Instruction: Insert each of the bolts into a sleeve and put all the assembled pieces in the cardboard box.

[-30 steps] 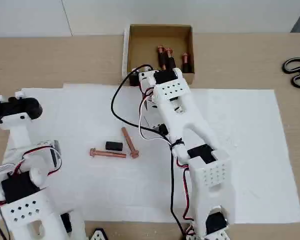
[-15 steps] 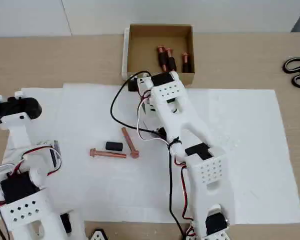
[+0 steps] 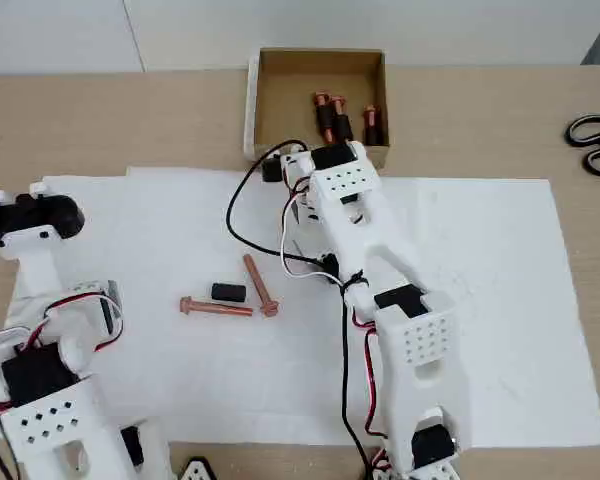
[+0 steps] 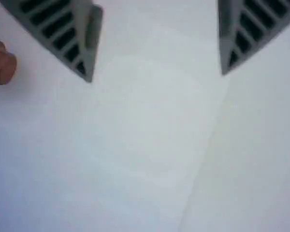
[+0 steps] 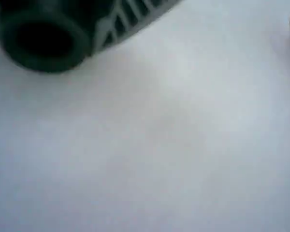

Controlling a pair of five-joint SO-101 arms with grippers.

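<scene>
Farthest from the cardboard box (image 3: 285,100), over the white sheet (image 3: 480,300): left fingers (image 4: 63,29), spread apart, gripping nothing. Closer to the box, loose on the sheet: 2 bolts (image 3: 216,307), with 1 loose sleeve (image 3: 228,292) between. Over the sheet, to the right of the loose bolts: right fingers (image 5: 128,19), clenched on a second sleeve (image 3: 271,169). Inside the box: 3 assembled pieces (image 3: 342,118).

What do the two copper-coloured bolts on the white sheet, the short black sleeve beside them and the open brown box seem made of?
Copper-coloured bolts: metal, apparently copper-plated; reddish sheen.
Black sleeve: probably matte plastic or rubber; dull surface.
Brown box: cardboard; flat brown, thin walls.
</scene>
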